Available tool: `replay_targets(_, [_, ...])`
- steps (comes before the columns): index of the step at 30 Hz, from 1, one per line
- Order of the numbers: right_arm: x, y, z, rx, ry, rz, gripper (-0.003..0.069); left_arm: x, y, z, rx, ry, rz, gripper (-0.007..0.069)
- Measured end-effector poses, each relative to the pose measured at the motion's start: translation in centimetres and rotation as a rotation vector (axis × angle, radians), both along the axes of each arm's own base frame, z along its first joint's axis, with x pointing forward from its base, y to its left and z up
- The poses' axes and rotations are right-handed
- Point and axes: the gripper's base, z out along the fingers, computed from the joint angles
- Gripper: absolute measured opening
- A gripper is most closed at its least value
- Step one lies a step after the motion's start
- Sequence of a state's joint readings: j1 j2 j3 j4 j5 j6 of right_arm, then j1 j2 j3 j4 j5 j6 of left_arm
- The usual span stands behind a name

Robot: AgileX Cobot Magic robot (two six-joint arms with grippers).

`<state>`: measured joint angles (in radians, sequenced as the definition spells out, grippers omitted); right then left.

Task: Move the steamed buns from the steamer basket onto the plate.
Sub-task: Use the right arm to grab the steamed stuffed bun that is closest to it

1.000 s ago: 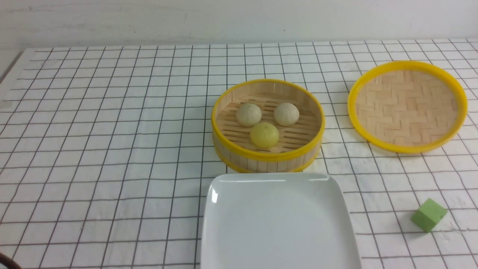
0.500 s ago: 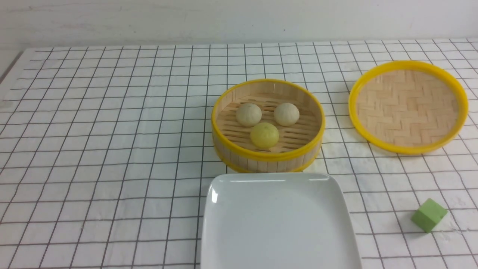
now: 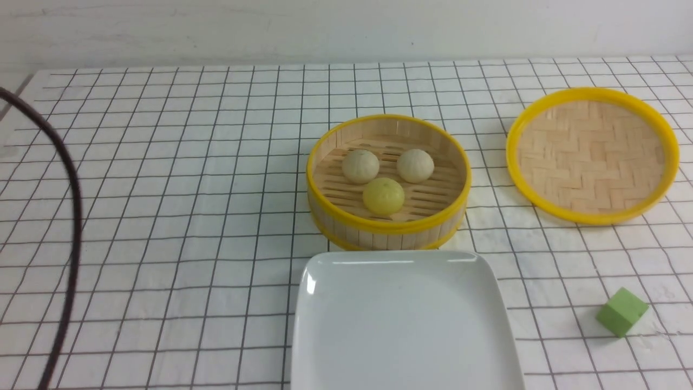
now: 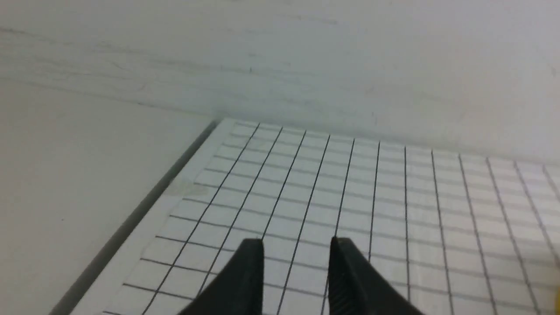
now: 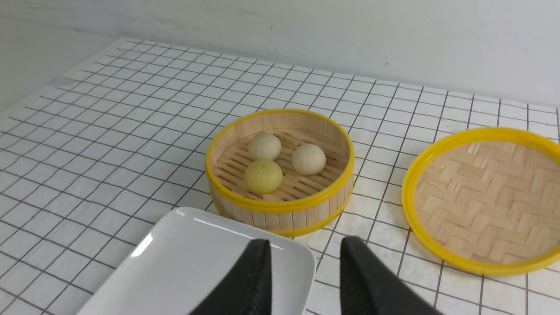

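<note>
Pick step not started: three steamed buns (image 3: pixel 383 195) sit in steamer basket (image 3: pixel 387 227), at 12 o'clock from bare plate (image 3: pixel 403 325). Left pincer (image 4: pixel 296 243) and right pincer (image 5: pixel 305 243) half-open, empty. Next needs reach over rim, soft grip on one bun

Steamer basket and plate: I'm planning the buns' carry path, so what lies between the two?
No object: at most a sliver of checked cloth separates the steamer basket from the plate, as the front view shows.
</note>
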<state>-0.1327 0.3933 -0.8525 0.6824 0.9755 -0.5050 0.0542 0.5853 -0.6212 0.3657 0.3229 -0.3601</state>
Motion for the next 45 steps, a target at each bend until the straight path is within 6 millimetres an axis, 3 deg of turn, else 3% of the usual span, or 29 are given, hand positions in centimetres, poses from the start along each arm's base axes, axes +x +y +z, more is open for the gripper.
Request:
replay_targets(8, [0.0,0.0,0.0,-0.001,-0.003,-0.001,0.0243,2.4,-0.4,-1.7,0.175,0.164,-0.111,0.0244])
replay_targets(15, [0.1,0.0,0.1,-0.001,-0.007,-0.004,0.0243,3.8,-1.7,-3.2,0.153,0.259,-0.276,0.0244])
replay_targets(19, [0.6,-0.1,0.1,-0.005,-0.009,-0.007,0.0243,3.8,-2.6,-3.0,0.147,0.231,-0.366,0.0244])
replay_targets(27, [2.6,-0.1,0.0,-0.040,0.012,0.044,0.0243,3.9,-3.5,-2.1,0.087,0.121,-0.442,0.0244])
replay_targets(34, [4.6,0.1,0.2,0.011,0.025,0.092,0.0243,4.1,-3.5,-2.2,0.072,0.126,-0.447,0.0244])
replay_targets(40, [7.6,0.0,-0.1,0.058,0.097,0.131,0.0243,4.3,-3.7,-2.4,-0.001,0.147,-0.450,0.0244])
replay_targets(45, [10.4,0.1,1.4,0.071,0.078,0.196,0.0243,4.3,-3.8,-2.5,-0.006,0.154,-0.463,0.0244])
